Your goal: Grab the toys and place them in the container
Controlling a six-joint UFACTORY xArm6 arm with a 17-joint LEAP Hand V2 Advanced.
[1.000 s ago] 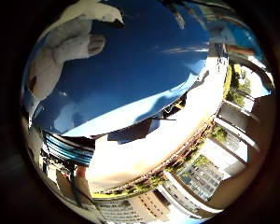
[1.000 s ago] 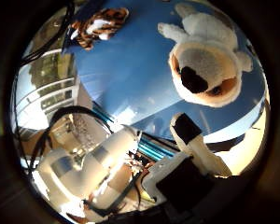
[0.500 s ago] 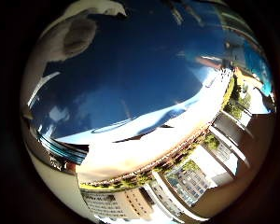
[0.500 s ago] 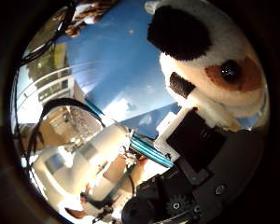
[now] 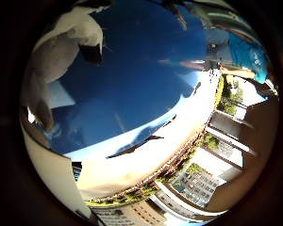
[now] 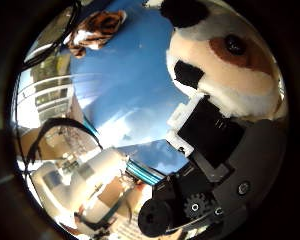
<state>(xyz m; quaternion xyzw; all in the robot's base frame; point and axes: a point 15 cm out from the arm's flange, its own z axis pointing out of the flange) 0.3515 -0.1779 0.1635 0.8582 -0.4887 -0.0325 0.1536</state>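
Closing in: the robot hand has come down onto the plush dog over the last second; the toy's face, small a second ago, now fills much of the thumb-side palm view, so it sits right at the palm.
Hand state: one black-and-white finger lies against the dog's muzzle, but whether the fingers have curled round the toy cannot be told from either view.
Dog's place: it lies on the blue surface, its white body also showing at the edge of the little-finger view.
Other toy: a striped tiger plush lies on the same blue surface, well apart from the dog and untouched.
Container: not in view.
Meaning for the task: judging by this closeness, the grasp on the first toy is about to be made; the lift, the carry and the tiger all remain.
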